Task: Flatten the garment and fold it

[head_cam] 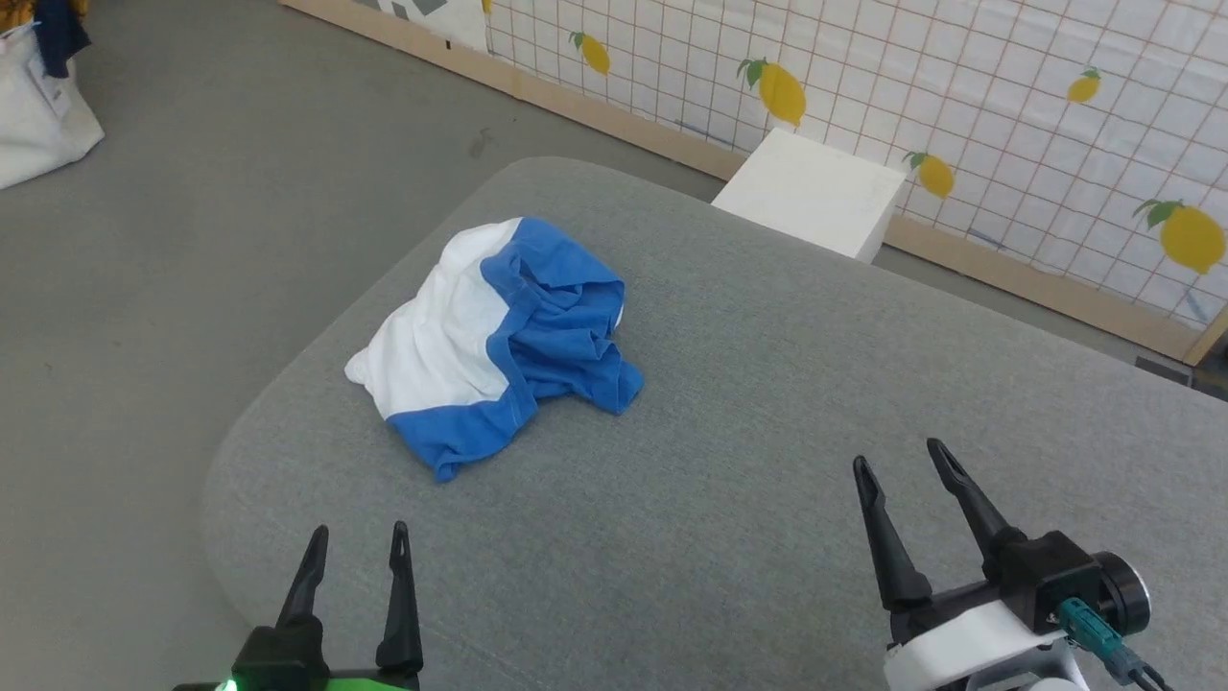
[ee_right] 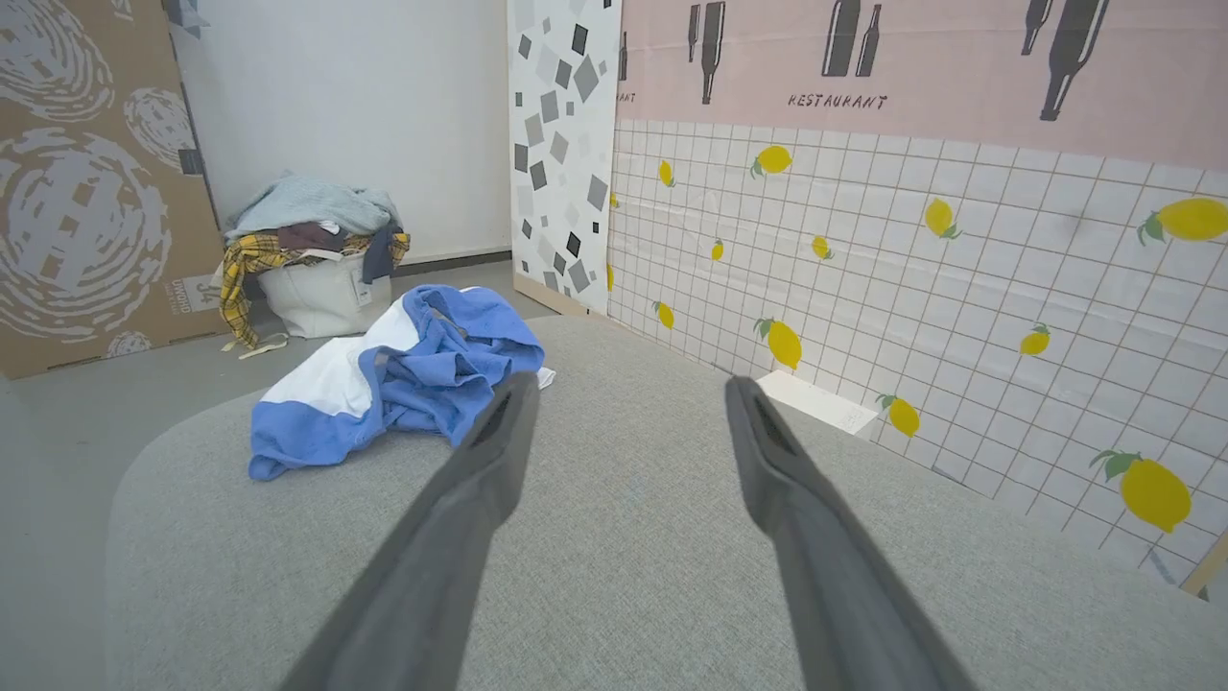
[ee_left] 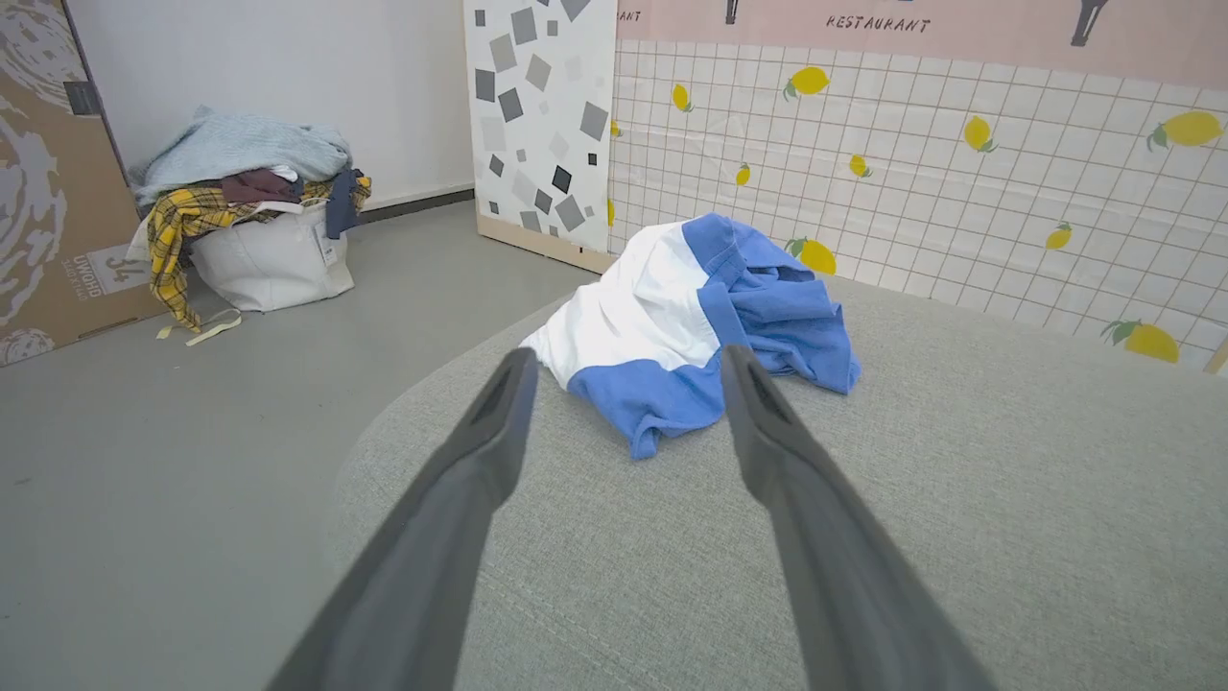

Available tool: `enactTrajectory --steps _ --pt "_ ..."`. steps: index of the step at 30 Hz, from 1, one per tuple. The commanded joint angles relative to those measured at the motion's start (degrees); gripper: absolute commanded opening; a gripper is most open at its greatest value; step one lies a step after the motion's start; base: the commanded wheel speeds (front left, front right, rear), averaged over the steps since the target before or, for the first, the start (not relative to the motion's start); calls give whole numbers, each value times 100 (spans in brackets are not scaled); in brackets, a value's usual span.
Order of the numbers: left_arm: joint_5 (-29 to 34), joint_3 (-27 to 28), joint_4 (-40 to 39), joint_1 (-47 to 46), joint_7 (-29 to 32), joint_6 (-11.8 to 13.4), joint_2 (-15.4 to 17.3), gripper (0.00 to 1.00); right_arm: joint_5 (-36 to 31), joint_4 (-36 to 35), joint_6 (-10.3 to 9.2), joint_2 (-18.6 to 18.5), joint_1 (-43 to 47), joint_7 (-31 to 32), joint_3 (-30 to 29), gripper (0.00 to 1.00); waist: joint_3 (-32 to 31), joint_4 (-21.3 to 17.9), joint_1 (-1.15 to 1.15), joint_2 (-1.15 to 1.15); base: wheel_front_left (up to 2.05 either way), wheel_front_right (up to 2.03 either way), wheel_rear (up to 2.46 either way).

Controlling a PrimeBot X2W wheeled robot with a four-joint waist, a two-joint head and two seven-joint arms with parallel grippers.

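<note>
So the thin white-and-blue raglan shirt is just lying crumpled in a heap on the grey fabric-topped table, around 11 o'clock in the head view, close to the rounded corner. The left hand at 7 o'clock and the right hand at 4 o'clock both hover with fingers spread wide (nothing in either), well apart from the shirt.

Left tool, right tool: jaws wide
</note>
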Motion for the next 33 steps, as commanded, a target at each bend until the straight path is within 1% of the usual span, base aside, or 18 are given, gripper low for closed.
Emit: enactTrajectory --steps 1,8,10,12,16,18,21,24,27,29,33 --pt "2 -13 3 67 -52 -26 -28 100 9 15 -11 6 42 -73 -5 100 30 38 0 0 0 0 0" --pt "-18 -127 -12 -99 -52 -11 -28 100 -46 -17 -11 6 -4 -73 -100 100 127 23 0 0 0 0 0" --pt "-117 -145 -61 -262 -52 -49 -28 100 -65 -48 -11 6 -25 -73 -142 100 175 24 0 0 0 0 0" --pt "-246 -146 -95 -519 -41 -145 -19 100 -94 -95 -11 6 -43 -73 -187 100 244 36 0 0 0 0 0" --pt "-217 -258 -294 -1395 468 -417 243 100 -196 -233 -11 6 -81 -73 -273 100 472 61 0 0 0 0 0" --pt "-131 -329 -322 -1913 885 -545 465 100 -274 -317 -11 6 -125 -59 -286 100 642 34 0 0 0 0 0" --pt "-228 -320 -265 -2788 1481 -661 643 100 -428 -548 -11 6 -243 39 -305 100 977 -35 0 0 0 0 0" --pt "-361 -300 -140 -3593 1864 -734 771 100 -542 -857 -11 -51 -350 182 -316 100 1354 -108 0 0 0 0 0" --pt "-486 -316 113 -4266 2200 -795 935 100 -564 -1187 -11 -206 -443 360 -260 100 1744 -217 0 0 0 0 0" --pt "-610 -332 434 -4717 2425 -830 1050 100 -539 -1437 -11 -349 -513 495 -224 100 2023 -307 0 0 0 0 0" --pt "-839 -317 1030 -5283 2796 -865 1276 100 -478 -1873 -11 -594 -625 711 -209 100 2493 -471 0 0 0 0 0"
